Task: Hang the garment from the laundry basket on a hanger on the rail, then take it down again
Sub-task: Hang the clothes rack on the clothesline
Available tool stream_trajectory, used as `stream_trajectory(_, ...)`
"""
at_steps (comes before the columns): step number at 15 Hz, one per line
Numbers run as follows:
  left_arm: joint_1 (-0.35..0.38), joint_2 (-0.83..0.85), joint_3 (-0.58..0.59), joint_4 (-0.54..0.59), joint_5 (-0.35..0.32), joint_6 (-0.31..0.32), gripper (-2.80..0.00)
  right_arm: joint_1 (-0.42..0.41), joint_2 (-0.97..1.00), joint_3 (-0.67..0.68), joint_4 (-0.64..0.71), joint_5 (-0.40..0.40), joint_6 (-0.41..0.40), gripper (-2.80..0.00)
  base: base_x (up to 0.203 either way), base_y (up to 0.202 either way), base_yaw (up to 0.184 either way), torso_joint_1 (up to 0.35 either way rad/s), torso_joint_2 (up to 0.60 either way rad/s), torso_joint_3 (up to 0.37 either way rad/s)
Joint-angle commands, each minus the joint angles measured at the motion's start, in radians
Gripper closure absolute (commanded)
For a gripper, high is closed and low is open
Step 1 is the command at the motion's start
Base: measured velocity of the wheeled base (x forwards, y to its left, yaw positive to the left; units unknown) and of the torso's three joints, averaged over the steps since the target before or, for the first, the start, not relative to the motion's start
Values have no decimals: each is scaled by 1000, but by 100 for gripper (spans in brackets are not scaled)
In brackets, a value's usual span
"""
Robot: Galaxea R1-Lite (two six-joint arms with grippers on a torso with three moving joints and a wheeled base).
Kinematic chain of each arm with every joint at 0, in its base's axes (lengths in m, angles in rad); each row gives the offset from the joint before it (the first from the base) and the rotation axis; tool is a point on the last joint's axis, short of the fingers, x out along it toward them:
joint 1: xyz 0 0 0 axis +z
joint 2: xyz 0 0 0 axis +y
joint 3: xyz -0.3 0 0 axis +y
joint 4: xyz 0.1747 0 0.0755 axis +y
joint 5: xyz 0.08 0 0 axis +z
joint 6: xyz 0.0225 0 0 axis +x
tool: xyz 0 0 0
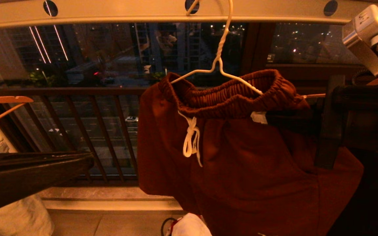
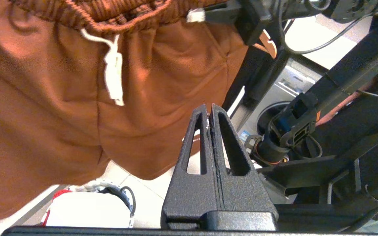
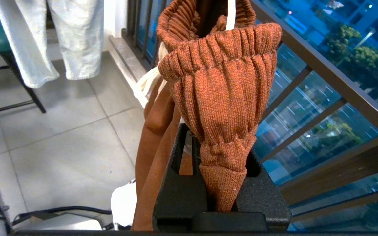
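The right gripper (image 3: 221,183) pinches the gathered waistband of the rust-brown shorts (image 1: 241,157) at their right end. The shorts hang on the white wire hanger (image 1: 220,65), hooked over the cream rail (image 1: 143,13). The left gripper (image 2: 210,111), fingers pressed together and empty, sits beside the shorts' front, above the basket (image 2: 90,206)

No text, brand, number or sign could be read anywhere; the small white tip of the right gripper's finger just below the shorts' (image 1: 241,157) waistband showed no legible print.
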Motion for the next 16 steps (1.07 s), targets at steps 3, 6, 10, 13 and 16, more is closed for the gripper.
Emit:
stream_trajectory(3, -1, -7, -9, 2, -2, -2, 0, 4, 31, -13, -21, -28, -1, 0, 0, 0, 0, 0, 0, 0)
stream_trajectory(6, -1, -9, -9, 2, -2, -2, 0, 4, 18, -13, -26, -39, 1, 0, 0, 0, 0, 0, 0, 0)
stream_trajectory(10, 0, -10, -9, 2, -2, -3, 0, 6, 24, -12, -71, -87, -1, 0, 0, 0, 0, 0, 0, 0)
stream_trajectory(13, 0, -9, -9, 2, -2, -2, 0, 31, 34, -9, -79, -148, -2, 0, 0, 0, 0, 0, 0, 0)
stream_trajectory(16, 0, -12, -9, 2, -2, -3, 0, 45, 47, 6, -81, -157, -13, 0, 0, 0, 0, 0, 0, 0)
